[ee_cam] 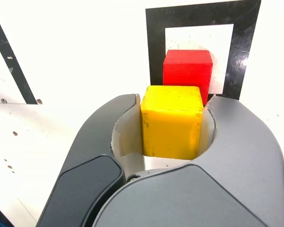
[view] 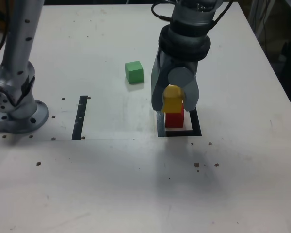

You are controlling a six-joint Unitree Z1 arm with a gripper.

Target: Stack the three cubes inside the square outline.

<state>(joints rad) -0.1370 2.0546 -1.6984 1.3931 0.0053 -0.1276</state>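
nearest the exterior camera, a bare stretch of the white, speckled tabletop (view: 136,194), dotted with small dark marks and holes. moving back, the thick black square outline with its white centre (view: 196,131) sits right of centre in the exterior view, and the small matte red cube (view: 174,119) stands inside it, faces roughly square to the border. the cube sits off-centre: in the wrist view the red cube (ee_cam: 187,73) crowds one black side of the outline (ee_cam: 156,47) and leaves more white on the other.

over it, the grey two-fingered gripper (view: 173,99) is clenched on the small matte yellow cube (view: 172,98), one curved finger pressed to each side face, clear in the wrist view where the yellow cube (ee_cam: 171,121) fills the gap of the gripper (ee_cam: 173,125). the yellow cube is upright, a touch turned against the red one, and low over it; whether the two touch i cannot tell, the fingers hide the join. the outline's far edge is hidden behind the gripper too.

to the exterior view's left, well apart, a narrow straight black strip (view: 80,117) lies on the table, and further left stands the arm's round grey metal base (view: 19,114), its column cut off by the frame.

further back, the small matte green cube (view: 134,72) sits alone on open table, just left of the gripper's wrist in the exterior view, slightly turned. beyond the table's far right edge, dim clutter, too dark to name.
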